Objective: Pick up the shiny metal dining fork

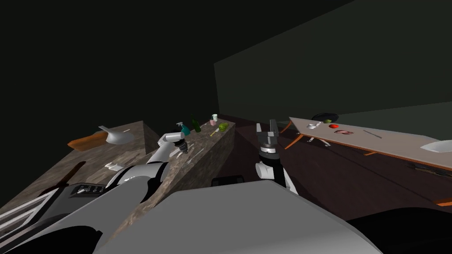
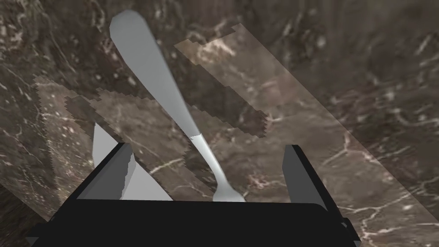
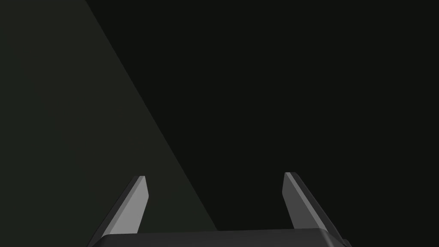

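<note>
1. Where your left gripper [image 2: 208, 146] hangs close over the marble counter [image 2: 351, 128], its fingers stand wide apart and grip nothing.
2. The fork [image 2: 160, 79] lies flat on the counter in the gap between those fingers and touches neither of them.
3. Its thin neck crosses the gap at a slant. The tine end runs under the dark gripper body, and the broad handle points away from the hand.
4. You will see the fork drawn plain pale grey against the brown, veined stone.
5. In the head view, your left arm reaches out over the counter on your left, with the gripper pointing down at its top.
6. Farther along that counter stand a teal spray bottle [image 1: 183, 128], a dark green bottle [image 1: 195, 124] and a cup [image 1: 215, 117]. All three are well apart from the gripper.
7. On the counter's far left part lie a grey scoop [image 1: 116, 136] and a wooden board [image 1: 86, 142] just beside it.
8. Your right gripper [image 3: 215, 176] is raised in front of you, off the counter and above the dark floor. Its fingers are spread about a third of the wrist view apart and hold nothing.
9. A long table [image 1: 397, 147] stands off to your right, well apart from both arms. It carries a small bowl [image 1: 312, 126] and a red thing [image 1: 333, 126].
</note>
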{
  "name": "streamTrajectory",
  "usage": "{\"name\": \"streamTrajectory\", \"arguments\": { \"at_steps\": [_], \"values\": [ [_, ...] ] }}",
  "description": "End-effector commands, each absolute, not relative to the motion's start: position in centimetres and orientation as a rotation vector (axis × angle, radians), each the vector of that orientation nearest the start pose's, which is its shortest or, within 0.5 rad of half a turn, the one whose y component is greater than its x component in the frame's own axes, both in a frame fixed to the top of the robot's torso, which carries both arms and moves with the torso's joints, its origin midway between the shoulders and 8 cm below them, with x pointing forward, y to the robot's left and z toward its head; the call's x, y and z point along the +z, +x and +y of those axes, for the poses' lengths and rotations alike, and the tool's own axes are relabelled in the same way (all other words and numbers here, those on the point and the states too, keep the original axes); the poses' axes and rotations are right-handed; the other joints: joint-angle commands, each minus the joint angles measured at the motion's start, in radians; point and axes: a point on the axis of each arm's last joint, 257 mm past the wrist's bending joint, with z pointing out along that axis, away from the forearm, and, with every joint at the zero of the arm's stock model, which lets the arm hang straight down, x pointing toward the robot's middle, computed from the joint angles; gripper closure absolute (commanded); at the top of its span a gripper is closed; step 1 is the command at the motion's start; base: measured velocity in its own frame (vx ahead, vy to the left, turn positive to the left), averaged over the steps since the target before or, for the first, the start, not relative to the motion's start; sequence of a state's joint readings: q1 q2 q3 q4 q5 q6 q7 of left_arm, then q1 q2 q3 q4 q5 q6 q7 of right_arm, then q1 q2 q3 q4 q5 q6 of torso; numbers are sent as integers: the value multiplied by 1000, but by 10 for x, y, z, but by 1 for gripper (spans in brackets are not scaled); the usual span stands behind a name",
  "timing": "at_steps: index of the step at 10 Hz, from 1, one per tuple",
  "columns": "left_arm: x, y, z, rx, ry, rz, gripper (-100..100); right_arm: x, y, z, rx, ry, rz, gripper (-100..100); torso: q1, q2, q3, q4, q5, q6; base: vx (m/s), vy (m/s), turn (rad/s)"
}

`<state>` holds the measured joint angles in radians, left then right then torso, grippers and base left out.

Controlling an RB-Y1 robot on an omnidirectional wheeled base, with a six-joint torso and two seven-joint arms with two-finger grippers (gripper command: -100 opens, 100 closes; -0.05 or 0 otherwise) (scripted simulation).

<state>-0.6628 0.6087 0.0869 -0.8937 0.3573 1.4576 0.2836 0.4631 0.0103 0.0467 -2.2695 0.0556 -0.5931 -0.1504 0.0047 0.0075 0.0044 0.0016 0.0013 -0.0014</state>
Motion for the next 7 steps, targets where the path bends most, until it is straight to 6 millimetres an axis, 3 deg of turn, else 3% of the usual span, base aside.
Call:
{"name": "streamTrajectory", "arguments": {
  "at_steps": [1, 6, 7],
  "values": [
    [-332, 477, 474, -78, -2511, 1466, -100, 48, 334, -251, 1496, 592, 523, 0, 0, 0, 0, 0, 0, 0, -78, 49, -80],
    [-345, 465, 506, -52, -2606, 1288, -100, 48, 334, -251, 1496, 592, 523, 0, -1, -1, -1, 0, 0, 0, -97, 51, -271],
    [-343, 467, 501, -54, -2594, 1313, -100, 48, 334, -251, 1496, 592, 523, 0, 0, -1, 0, 0, 0, 0, -52, 31, -52]
  ]
}}
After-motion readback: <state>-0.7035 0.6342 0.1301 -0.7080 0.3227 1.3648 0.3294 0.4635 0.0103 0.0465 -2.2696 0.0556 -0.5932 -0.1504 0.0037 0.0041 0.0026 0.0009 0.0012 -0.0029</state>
